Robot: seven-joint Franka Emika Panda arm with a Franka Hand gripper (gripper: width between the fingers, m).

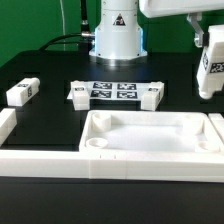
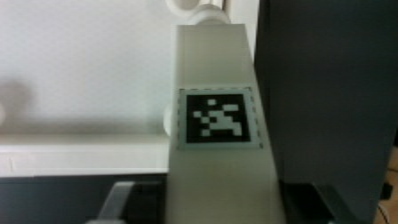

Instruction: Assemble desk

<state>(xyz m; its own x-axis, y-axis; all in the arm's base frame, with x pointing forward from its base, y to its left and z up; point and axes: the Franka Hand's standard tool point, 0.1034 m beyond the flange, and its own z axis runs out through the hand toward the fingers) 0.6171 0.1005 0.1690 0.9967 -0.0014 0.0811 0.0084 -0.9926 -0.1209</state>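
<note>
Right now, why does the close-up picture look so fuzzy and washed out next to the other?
Wrist view: the leg in the hand sits close to the lens, so it blurs, and the pale backdrop glares. Exterior view: sharper, soft shadows inside the tabletop.

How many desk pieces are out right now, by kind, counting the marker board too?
Tabletop: 1
Legs: 4, three loose, one leg in the gripper
Marker board: 1
Total: 6
</note>
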